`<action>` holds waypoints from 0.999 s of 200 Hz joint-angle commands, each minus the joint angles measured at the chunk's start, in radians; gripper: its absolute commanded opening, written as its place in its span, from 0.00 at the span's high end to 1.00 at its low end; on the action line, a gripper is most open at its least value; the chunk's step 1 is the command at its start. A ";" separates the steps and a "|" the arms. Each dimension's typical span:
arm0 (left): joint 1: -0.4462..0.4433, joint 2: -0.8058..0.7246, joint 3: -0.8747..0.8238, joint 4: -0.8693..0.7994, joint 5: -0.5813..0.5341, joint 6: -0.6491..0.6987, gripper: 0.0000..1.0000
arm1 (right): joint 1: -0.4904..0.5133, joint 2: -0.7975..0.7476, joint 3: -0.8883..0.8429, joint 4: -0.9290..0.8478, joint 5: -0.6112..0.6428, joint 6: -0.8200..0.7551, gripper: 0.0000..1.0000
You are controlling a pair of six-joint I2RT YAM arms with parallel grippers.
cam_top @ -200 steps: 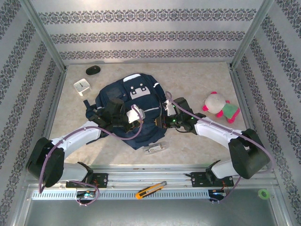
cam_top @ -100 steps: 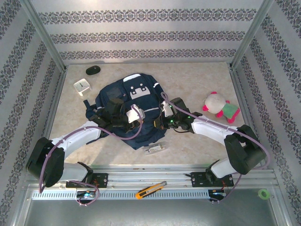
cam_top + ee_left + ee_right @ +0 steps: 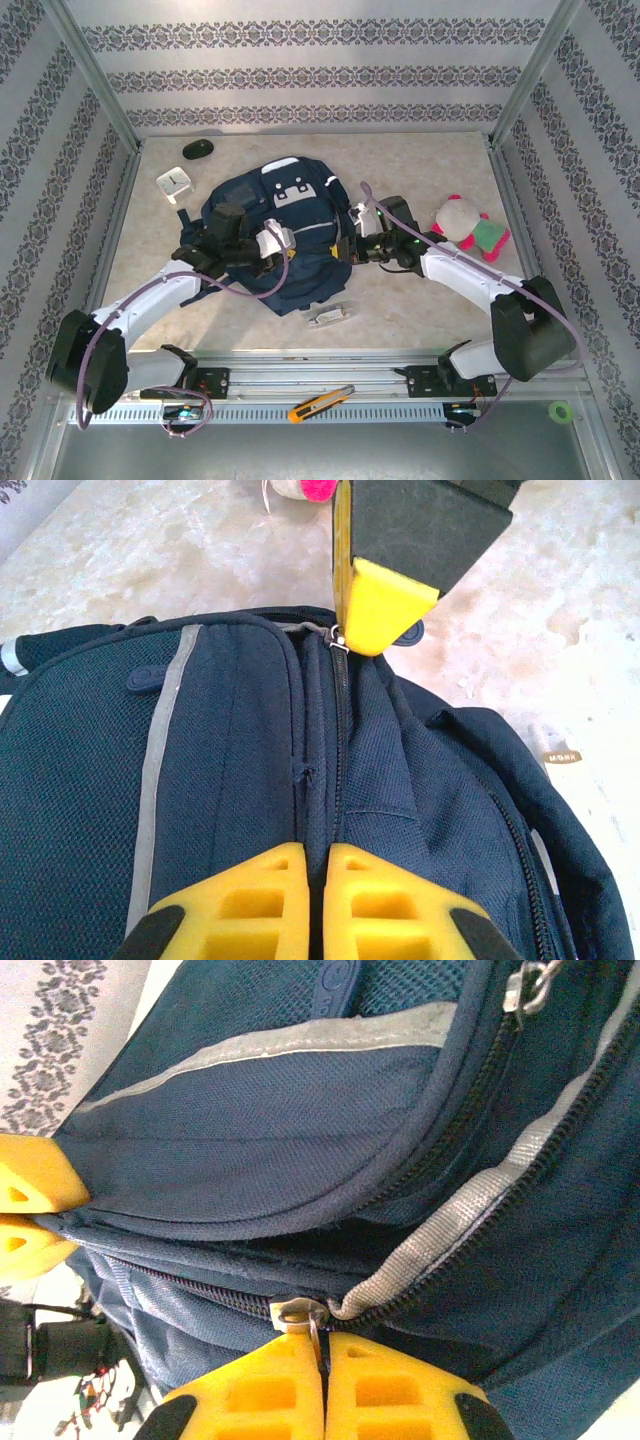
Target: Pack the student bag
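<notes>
Top external view has the student bag (image 3: 305, 270) lying flat in the middle of the table (image 3: 420, 165), its grey-white patch toward the far wall and its dark navy body toward the arm bases. A pink, white and green plush toy (image 3: 465, 225) sits to the right of the bag, apart from it. A small white square clock (image 3: 173, 182) and a black oval object (image 3: 198, 149) lie near the far left corner. A small grey item (image 3: 328, 316) rests just beside the bag's near edge. An orange utility knife (image 3: 320, 402) lies on the metal rail in front of the table, and a green roll of tape (image 3: 561, 410) sits at the lower right.

Left wrist view shows the left gripper (image 3: 318, 900) with its yellow pads pressed together. A ridge of the bag's fabric beside the zipper line runs into the seam between them, so it is pinching the bag. Ahead of it along the same zipper, a yellow fingertip of the other arm sits on the zipper pull (image 3: 340, 640) at the bag's edge.

Right wrist view shows the right gripper (image 3: 322, 1380) with its pads closed tight. The small metal pull disappears into the slit between them, so it is clamped on that pull. Grey trim and dark zipper teeth curve away from the pull across the navy fabric. At the left edge of this view, two yellow fingertips hold the bag's folded edge.
</notes>
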State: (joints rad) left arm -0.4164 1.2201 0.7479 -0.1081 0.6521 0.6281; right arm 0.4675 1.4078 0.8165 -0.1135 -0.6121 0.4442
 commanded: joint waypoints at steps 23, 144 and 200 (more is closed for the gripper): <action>0.005 -0.074 0.008 -0.102 0.001 -0.009 0.58 | 0.026 -0.009 0.014 -0.038 0.178 -0.011 1.00; -0.224 0.273 0.194 -0.007 -0.293 -0.062 0.91 | 0.106 -0.107 0.024 -0.092 0.225 0.016 1.00; -0.185 0.064 0.063 -0.032 -0.149 0.033 1.00 | -0.014 -0.041 -0.026 -0.089 0.340 0.041 1.00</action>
State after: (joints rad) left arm -0.6262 1.4120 0.8654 -0.0948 0.3950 0.6086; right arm 0.5255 1.3365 0.8143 -0.1753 -0.4461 0.4686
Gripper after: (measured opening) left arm 0.091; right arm 0.042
